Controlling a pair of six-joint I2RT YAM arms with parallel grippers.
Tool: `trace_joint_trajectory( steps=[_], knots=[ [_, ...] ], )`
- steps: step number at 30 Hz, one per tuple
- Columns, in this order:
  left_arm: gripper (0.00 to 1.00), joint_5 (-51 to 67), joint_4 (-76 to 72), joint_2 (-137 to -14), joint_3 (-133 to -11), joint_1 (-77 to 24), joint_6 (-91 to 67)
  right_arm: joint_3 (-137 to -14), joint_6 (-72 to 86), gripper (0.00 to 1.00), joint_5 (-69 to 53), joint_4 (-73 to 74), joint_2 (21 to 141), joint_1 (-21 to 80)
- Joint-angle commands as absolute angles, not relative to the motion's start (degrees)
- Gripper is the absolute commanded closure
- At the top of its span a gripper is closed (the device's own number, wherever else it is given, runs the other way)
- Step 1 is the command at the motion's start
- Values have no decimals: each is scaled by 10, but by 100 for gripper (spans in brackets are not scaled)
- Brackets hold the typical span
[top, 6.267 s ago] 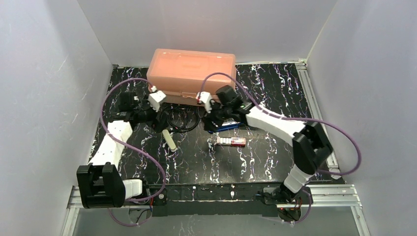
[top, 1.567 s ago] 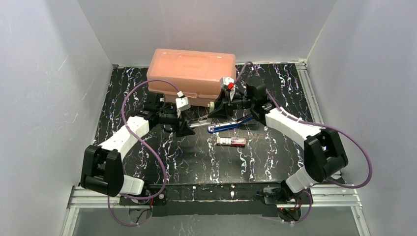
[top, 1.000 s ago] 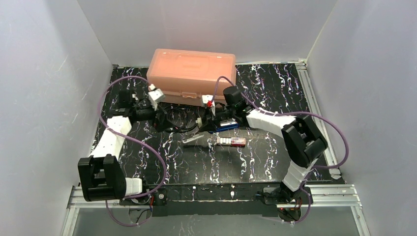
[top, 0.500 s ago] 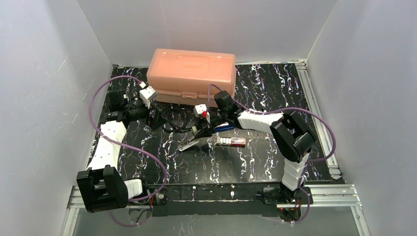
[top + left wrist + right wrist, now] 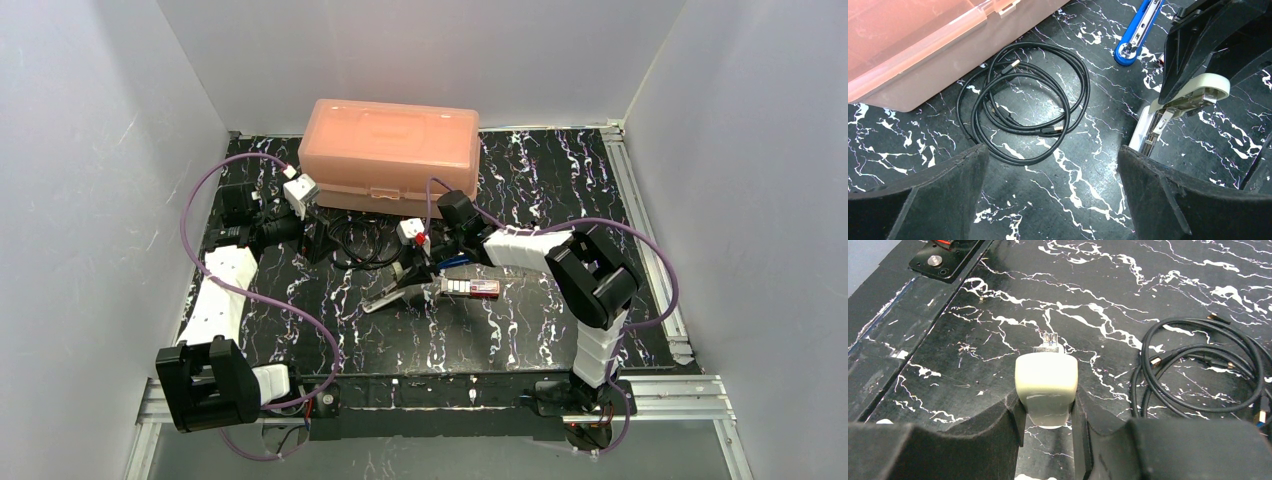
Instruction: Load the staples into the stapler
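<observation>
The cream stapler lies opened near the table's middle, its metal magazine showing in the left wrist view. My right gripper is shut on the stapler's cream top arm, with a finger on each side. The pink-red staples box, its white tray partly slid out, lies just right of the stapler and is not held. A blue stapler lies behind, mostly hidden under my right arm in the top view. My left gripper is open and empty over the table, beside a black cable.
A coiled black cable lies between the grippers and also shows in the right wrist view. A large orange plastic box stands at the back. White walls enclose the table on three sides.
My right gripper has carried the cream stapler from near the orange box down to the table beside the staples box. My left arm has drawn back to the left.
</observation>
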State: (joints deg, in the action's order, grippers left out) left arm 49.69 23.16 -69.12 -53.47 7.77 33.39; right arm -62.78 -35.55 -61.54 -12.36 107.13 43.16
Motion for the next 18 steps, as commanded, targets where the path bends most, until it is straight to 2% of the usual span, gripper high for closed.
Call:
trace_joint_trajectory(
  steps=[1,18],
  knots=[
    [2,506,236,-688,-548,79,332,-620,-356,72,-637,-167,1078,433],
    [1,514,235,-689,-541,79,338,-606,-346,51,-628,-175,1088,431]
  ],
)
